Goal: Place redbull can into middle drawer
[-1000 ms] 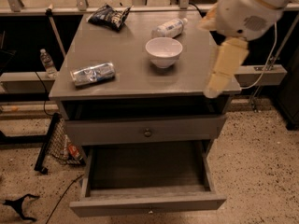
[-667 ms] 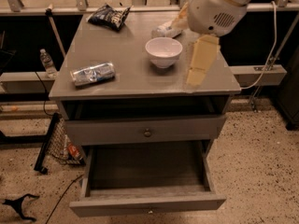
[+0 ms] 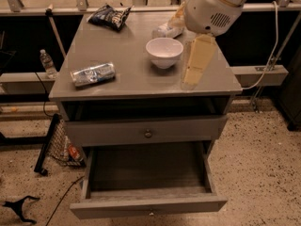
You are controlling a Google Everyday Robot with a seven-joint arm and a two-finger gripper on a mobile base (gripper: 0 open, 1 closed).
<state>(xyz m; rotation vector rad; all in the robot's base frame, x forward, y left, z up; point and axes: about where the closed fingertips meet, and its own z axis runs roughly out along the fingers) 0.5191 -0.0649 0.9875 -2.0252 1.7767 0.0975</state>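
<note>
The redbull can [image 3: 93, 74] lies on its side at the front left of the grey cabinet's top [image 3: 136, 79]. The middle drawer [image 3: 148, 178] is pulled out below, wide, shallow and with nothing in it. My gripper [image 3: 194, 69] hangs from the big white arm [image 3: 214, 6] over the right part of the top, just right of the white bowl [image 3: 164, 52]. It is far to the right of the can and holds nothing that I can see.
A dark chip bag [image 3: 111, 17] lies at the back left of the top. A clear plastic bottle [image 3: 168, 29] lies behind the bowl. The drawer with a round knob [image 3: 148, 133] is closed. A water bottle [image 3: 47, 63] stands at the left; cables lie on the floor.
The arm and gripper have moved left across the top, from past the right edge to just right of the bowl. The can and drawer have not moved.
</note>
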